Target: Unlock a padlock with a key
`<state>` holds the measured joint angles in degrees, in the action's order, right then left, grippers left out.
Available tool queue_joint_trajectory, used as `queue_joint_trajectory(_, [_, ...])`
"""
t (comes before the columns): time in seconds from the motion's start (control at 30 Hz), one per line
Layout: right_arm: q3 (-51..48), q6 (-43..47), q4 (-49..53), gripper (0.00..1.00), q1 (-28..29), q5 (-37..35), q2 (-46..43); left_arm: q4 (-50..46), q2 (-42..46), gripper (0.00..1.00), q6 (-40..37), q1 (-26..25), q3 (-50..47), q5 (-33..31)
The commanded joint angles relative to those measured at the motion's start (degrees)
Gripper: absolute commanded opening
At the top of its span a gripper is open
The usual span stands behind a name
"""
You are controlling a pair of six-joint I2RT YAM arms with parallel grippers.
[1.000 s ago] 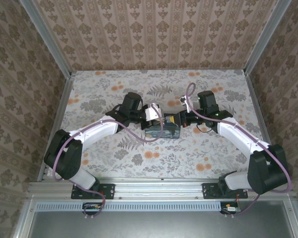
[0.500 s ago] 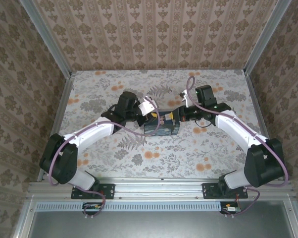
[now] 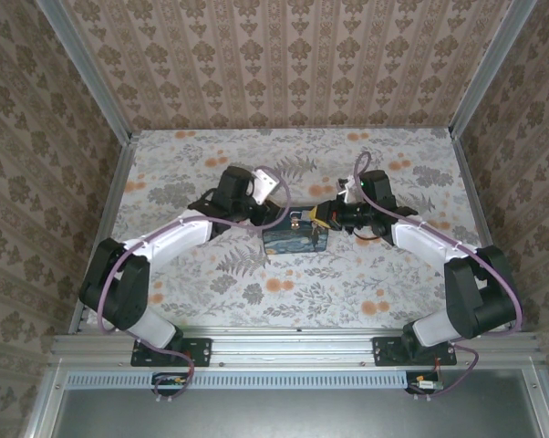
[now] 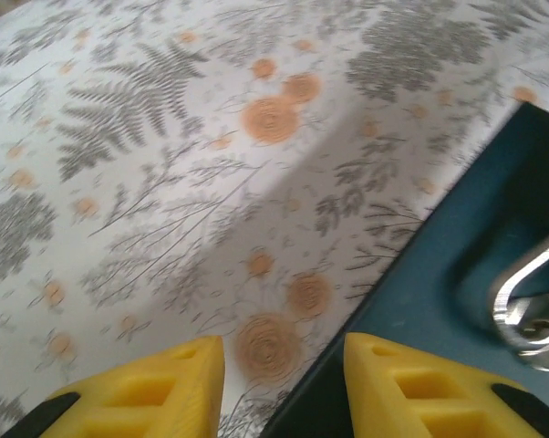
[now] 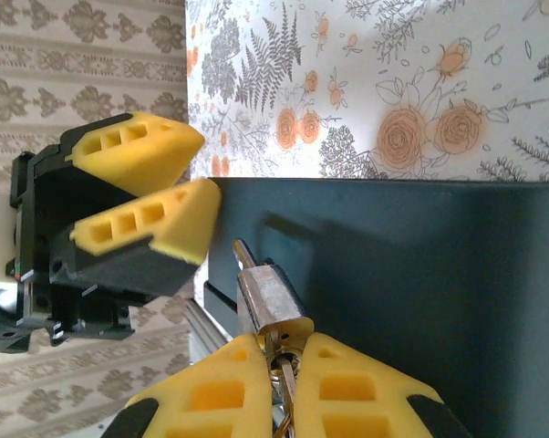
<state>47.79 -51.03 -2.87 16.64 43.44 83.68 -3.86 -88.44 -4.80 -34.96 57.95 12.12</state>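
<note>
The padlock (image 5: 273, 297) has a silvery body and hangs on the side of a dark blue box (image 3: 294, 240). My right gripper (image 5: 279, 345) is shut on the thin key (image 5: 288, 388), whose blade sits in the bottom of the padlock. In the left wrist view the grey shackle loop (image 4: 527, 294) shows at the right edge against the box (image 4: 457, 274). My left gripper (image 4: 284, 354) is open with nothing between its yellow fingers (image 4: 156, 388), just left of the box's edge. Those left fingers (image 5: 151, 182) also appear beside the padlock in the right wrist view.
The box lies mid-table between my two grippers (image 3: 273, 208) (image 3: 326, 217) on a floral tablecloth (image 3: 347, 274). Wallpapered walls and metal rails (image 3: 119, 182) close in the table on three sides. Purple cables run along both arms.
My left gripper has opened and drawn back slightly from the padlock. The box has slid a little to the left. My right gripper has stayed shut on the key.
</note>
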Motion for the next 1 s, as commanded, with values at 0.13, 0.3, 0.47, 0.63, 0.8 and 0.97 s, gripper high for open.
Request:
queue_joint_trajectory(0.13, [-1.1, -13.8, -10.3, 0.00, 0.8, -1.2, -0.8, -6.0, 2.2, 0.43, 10.1, 1.9, 1.1, -4.2])
queue_joint_trajectory(0.3, [0.6, -9.0, -5.8, 0.00, 4.3, -3.6, -1.1, -7.9, -1.0, 0.36, 10.6, 3.5, 1.0, 0.6])
queue_joint_trajectory(0.47, [1.2, -8.6, -5.8, 0.00, 5.5, -3.7, 1.0, -7.7, -2.9, 0.36, 11.4, 2.4, 0.2, 2.6])
queue_joint_trajectory(0.63, [0.5, -13.9, -12.2, 0.00, 7.7, -1.8, 1.5, -7.4, -3.6, 0.35, 13.6, 2.2, -0.1, 2.2])
queue_joint_trajectory(0.8, [3.8, -8.4, -9.4, 0.00, 9.8, 0.3, 3.2, -7.1, -4.1, 0.34, 14.6, 2.2, 0.1, 4.0])
queue_joint_trajectory(0.97, [4.7, -4.8, -7.0, 0.00, 9.3, 0.4, 4.9, -6.5, -3.6, 0.33, 15.5, 2.9, -0.7, 5.5])
